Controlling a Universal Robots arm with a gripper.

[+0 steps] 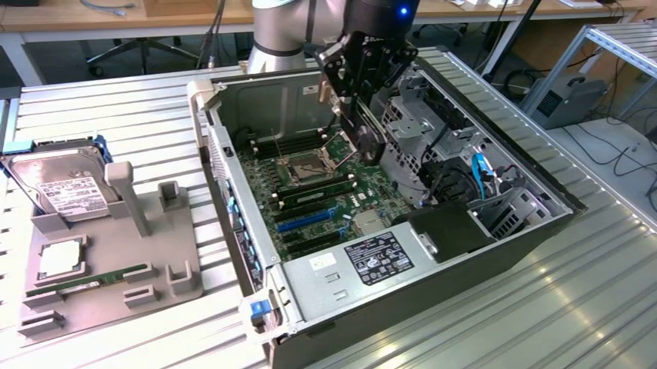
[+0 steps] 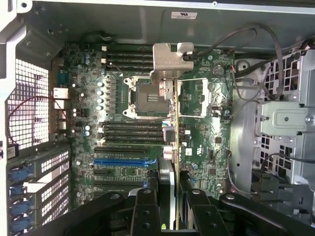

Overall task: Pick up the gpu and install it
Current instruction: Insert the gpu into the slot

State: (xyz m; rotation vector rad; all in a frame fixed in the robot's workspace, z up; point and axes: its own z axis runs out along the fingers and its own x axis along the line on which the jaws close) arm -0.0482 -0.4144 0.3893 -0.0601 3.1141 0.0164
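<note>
The gpu (image 1: 361,132), a thin dark card, hangs edge-down over the motherboard (image 1: 328,192) inside the open computer case (image 1: 236,231), clear of the board. My gripper (image 1: 355,84) is shut on it from above. In the wrist view the gpu (image 2: 176,142) is edge-on, its pale metal bracket (image 2: 168,60) at the far end, above the CPU socket (image 2: 147,96). My gripper (image 2: 170,201) clamps the card's near end between its black fingers (image 2: 145,209).
A blue expansion slot lies on the board toward the case's near side in the exterior view. A drive cage (image 1: 416,127) and cables crowd the case's right in the exterior view, with a power supply (image 1: 380,257) in front. On the exterior view's left, a grey fixture (image 1: 113,261) carries a hard drive (image 1: 61,184) and a memory stick (image 1: 88,283).
</note>
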